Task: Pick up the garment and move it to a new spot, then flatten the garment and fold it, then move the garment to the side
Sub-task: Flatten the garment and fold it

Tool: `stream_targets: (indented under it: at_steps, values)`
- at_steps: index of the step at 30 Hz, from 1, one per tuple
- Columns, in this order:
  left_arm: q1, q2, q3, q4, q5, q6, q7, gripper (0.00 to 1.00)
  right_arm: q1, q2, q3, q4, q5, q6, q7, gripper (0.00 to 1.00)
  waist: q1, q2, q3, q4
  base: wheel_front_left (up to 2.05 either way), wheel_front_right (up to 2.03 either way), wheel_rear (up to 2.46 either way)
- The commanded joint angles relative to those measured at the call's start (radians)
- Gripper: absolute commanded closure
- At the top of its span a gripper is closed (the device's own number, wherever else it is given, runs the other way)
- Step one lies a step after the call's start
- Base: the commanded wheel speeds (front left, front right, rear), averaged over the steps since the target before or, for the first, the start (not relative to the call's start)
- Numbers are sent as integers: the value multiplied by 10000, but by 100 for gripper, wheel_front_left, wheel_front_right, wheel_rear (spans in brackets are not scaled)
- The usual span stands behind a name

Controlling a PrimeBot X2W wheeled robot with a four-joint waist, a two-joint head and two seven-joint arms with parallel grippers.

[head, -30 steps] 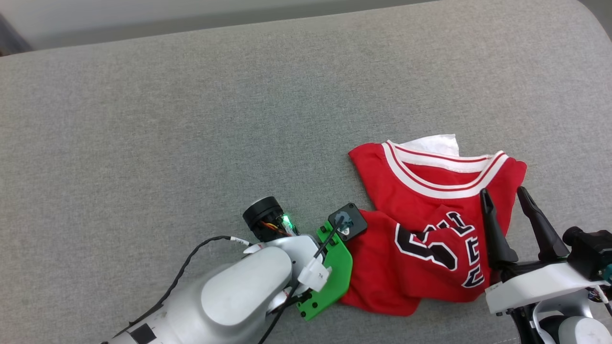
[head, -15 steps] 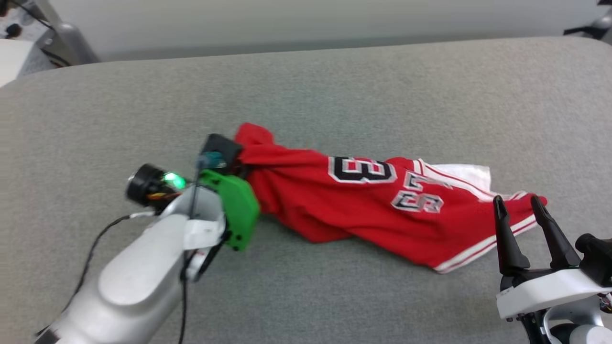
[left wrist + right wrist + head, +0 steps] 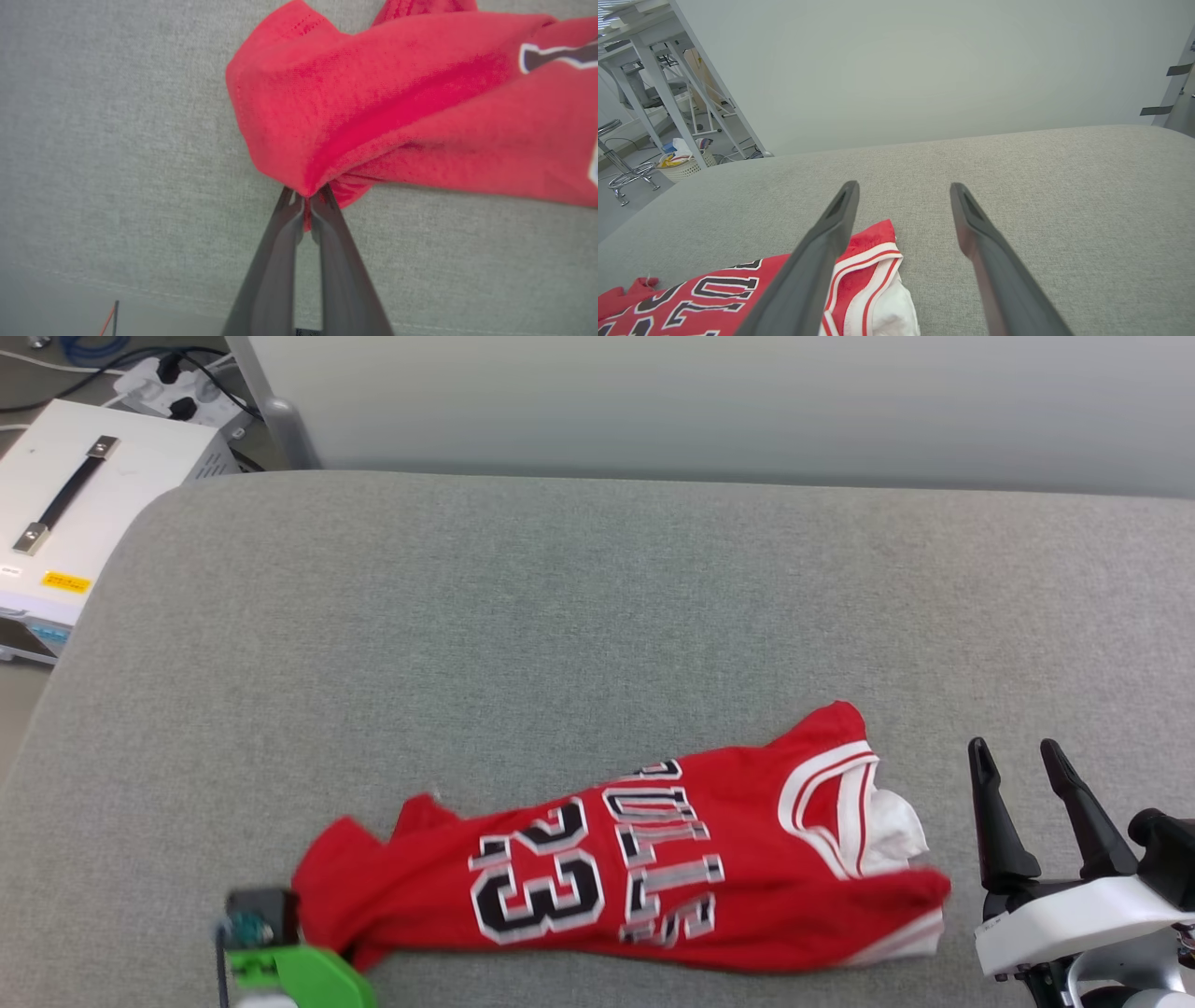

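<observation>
One white box-shaped case with a black carry handle (image 3: 65,495) sits off the cushion at ten o'clock in the head view. Below it, at seven o'clock, the green plastic wrist mount (image 3: 299,975) of the left arm shows at the picture's bottom edge. In the left wrist view, the left gripper (image 3: 306,198) has its two dark fingers pinched together on a bunched red corner of cloth.

That cloth is the red basketball-style shirt with the black, white-outlined "BULLS 23" print (image 3: 616,868) (image 3: 373,107) (image 3: 691,298). It lies stretched lengthwise on the grey woven fabric cushion (image 3: 560,616), around six o'clock in the head view. The print faces up. The hem end is at the left by the green mount, and the collar with white-and-red striped trim is at the right, white fabric showing inside it.

At four o'clock, just beside the collar end, the right gripper (image 3: 1013,751) (image 3: 903,189) has its fingers spread apart with nothing between them.
</observation>
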Motion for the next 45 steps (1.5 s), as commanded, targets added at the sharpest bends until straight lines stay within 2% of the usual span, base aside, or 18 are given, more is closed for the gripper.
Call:
stream_targets:
  at_steps: [1, 6, 7, 8, 14, 21, 25, 27, 31, 37, 38, 39, 45]
  values:
    - [349, -202, -40, 32, -183, 29, -107, 100, 127, 9, -19, -77, 5, -6, 24, 0, 0, 0, -127, 111, 0, 0, 0]
    - [799, -898, -228, 453, -584, -376, -413, 100, 205, 19, -89, -156, -22, -6, 135, 0, 0, 0, -256, 110, 0, 0, 0]
    - [720, -993, -259, 522, -536, -460, -533, 53, 222, 21, -117, -189, -28, -6, 164, 0, 0, 0, -283, 107, 0, 0, 0]
    - [643, -1057, -249, 550, -484, -490, -662, 0, 231, 22, -131, -209, -36, -6, 188, 0, 0, 0, -311, 94, 0, 0, 0]
    - [116, -1192, 192, 520, 44, -244, -1888, 0, 271, 27, -182, -347, -109, -6, 341, 0, 0, 0, -475, 20, 0, 0, 0]
    - [-418, -926, 595, -242, 772, 108, -2951, 0, 324, 32, -198, -462, -141, -6, 467, 0, 0, 0, -629, -36, 0, 0, 0]
    - [-936, -812, 631, -775, 1138, 65, -3219, 0, 326, 35, -287, -554, -156, -6, 519, 0, 0, 0, -642, -67, 0, 0, 0]
    - [-1298, -807, 480, -974, 1304, -108, -3150, 0, 311, 36, -315, -604, -162, -6, 547, 0, 0, 0, -609, -90, 0, 0, 0]
    - [-2244, -1021, -111, -1054, 1550, -727, -2664, 0, 197, 37, -294, -688, -208, -6, 609, 0, 0, 0, -424, -267, 0, 0, 0]
    - [-3771, -1727, -1080, -460, 1423, -2051, -1495, 0, -120, -52, -165, -835, -348, -6, 628, 0, 0, 0, 127, -716, 0, 0, 0]
    - [-4038, -1866, -1273, -275, 1382, -2312, -1233, 0, -176, -87, -151, -855, -382, -6, 636, 0, 0, 0, 249, -805, 0, 0, 0]
    - [-4707, -2227, -1764, 274, 1288, -2962, -545, 0, -332, -169, -116, -915, -441, -6, 631, 0, 0, 0, 587, -1026, 0, 0, 0]
    - [-5960, -2880, -2625, 1691, 1424, -3998, 503, 0, -708, -368, -46, -1037, -516, -6, 608, 0, 0, 0, 1397, -1484, 0, 0, 0]
